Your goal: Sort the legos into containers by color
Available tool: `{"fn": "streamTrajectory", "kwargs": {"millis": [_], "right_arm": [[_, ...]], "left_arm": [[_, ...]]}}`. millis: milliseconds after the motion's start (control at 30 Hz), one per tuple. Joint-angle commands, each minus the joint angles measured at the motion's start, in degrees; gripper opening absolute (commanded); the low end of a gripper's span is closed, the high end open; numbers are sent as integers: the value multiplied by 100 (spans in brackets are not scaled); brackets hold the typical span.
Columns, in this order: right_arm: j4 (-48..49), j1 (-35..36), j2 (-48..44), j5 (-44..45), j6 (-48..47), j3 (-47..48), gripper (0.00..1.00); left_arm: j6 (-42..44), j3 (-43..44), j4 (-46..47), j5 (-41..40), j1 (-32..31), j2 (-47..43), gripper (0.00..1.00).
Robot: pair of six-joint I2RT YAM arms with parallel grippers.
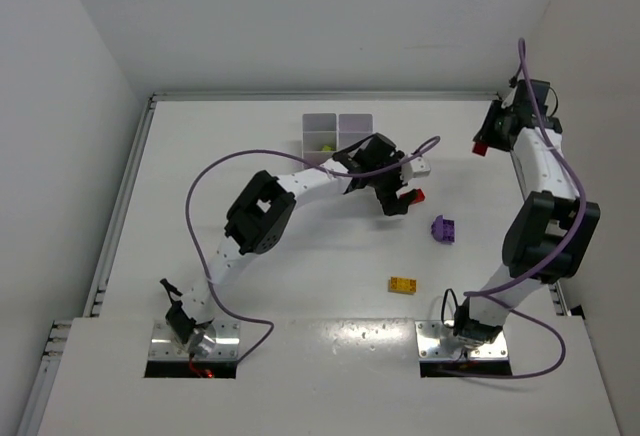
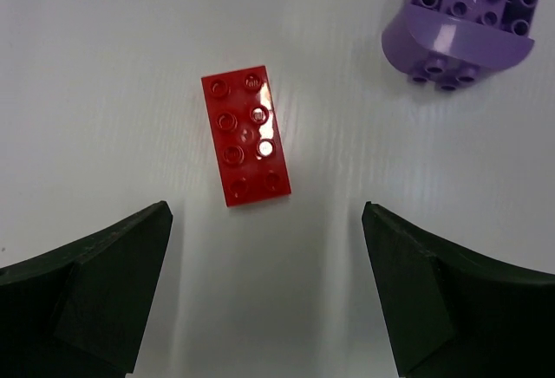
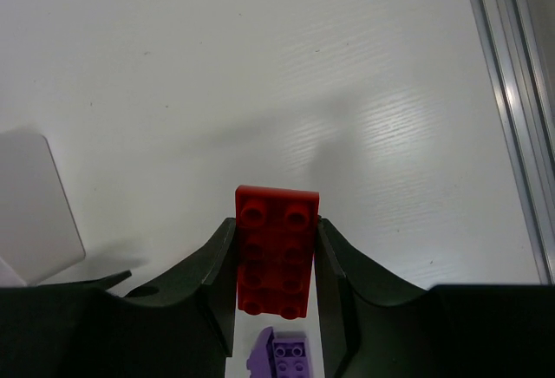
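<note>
My left gripper [image 1: 397, 199] is open and empty, hovering over the table just beside a red brick [image 1: 416, 195]. In the left wrist view that red brick [image 2: 245, 140] lies flat ahead of the open gripper [image 2: 267, 296], with a purple brick [image 2: 458, 31] at the upper right. My right gripper [image 1: 484, 145] is shut on a second red brick [image 3: 277, 252] and holds it above the table at the far right. The purple brick [image 1: 443, 228] and a yellow brick [image 1: 403, 284] lie on the table. The white tray [image 1: 355, 122] stands at the back, with a lime brick [image 1: 325, 148] in one cell.
The left arm partly covers the tray's near cells. A white flat object [image 3: 35, 209] shows at the left edge of the right wrist view. A metal rail [image 3: 512, 92] runs along the table's right edge. White walls enclose the table.
</note>
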Motion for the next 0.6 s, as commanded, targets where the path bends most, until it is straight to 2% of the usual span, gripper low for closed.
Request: {"fn": "streamTrajectory", "kwargs": {"millis": [0, 133, 267, 300, 367, 400, 500, 533, 567], "right_arm": [[109, -197, -277, -78, -4, 115, 0], [109, -356, -408, -139, -4, 115, 0], [109, -567, -549, -139, -4, 53, 0], [109, -637, -627, -139, -4, 1, 0], [109, -716, -786, -139, -4, -113, 0], [109, -795, -786, -139, -4, -114, 0], [57, -857, -857, -200, -4, -175, 0], [56, -857, -857, -201, -4, -175, 0], [56, -857, -857, -288, -64, -175, 0]], "left_arm": [[-159, 479, 365, 233, 49, 379, 98], [-291, 953, 365, 233, 49, 889, 98], [-371, 2076, -143, 198, 49, 1452, 98], [-371, 2201, -249, 145, 49, 1523, 97], [-318, 2334, -399, -56, -74, 1586, 88], [-248, 2386, -461, -109, -74, 1586, 70], [-248, 2387, -566, -425, -127, 1586, 30], [-248, 2317, -741, -487, -127, 1586, 5], [-248, 2317, -856, -557, -49, 1586, 0]]}}
